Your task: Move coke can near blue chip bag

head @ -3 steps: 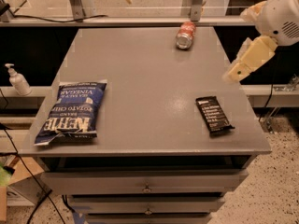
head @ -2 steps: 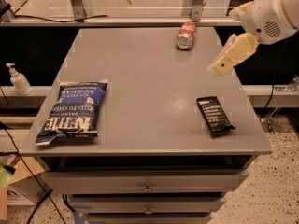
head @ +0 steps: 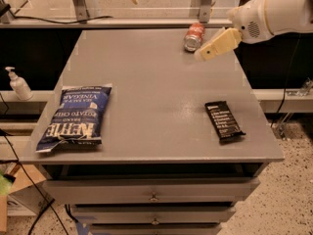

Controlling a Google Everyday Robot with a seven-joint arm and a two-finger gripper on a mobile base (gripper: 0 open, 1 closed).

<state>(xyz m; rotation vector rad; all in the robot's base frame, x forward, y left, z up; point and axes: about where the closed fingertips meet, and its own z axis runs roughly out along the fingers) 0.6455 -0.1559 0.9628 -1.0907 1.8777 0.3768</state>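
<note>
The red coke can (head: 194,36) lies on its side at the far edge of the grey table (head: 156,92), right of centre. The blue chip bag (head: 75,116) lies flat near the table's front left corner, far from the can. My gripper (head: 217,45), with tan fingers on a white arm, reaches in from the upper right. It hovers just right of the can and slightly nearer to the camera. It holds nothing.
A black snack bar wrapper (head: 224,120) lies at the table's front right. Drawers (head: 154,195) sit below the tabletop. A white pump bottle (head: 18,84) stands on a ledge at the left. Metal posts and a rail run behind the table.
My gripper and arm have moved left and toward the far edge, from beside the table's right edge to close beside the coke can. The can, bag and wrapper have not moved.
</note>
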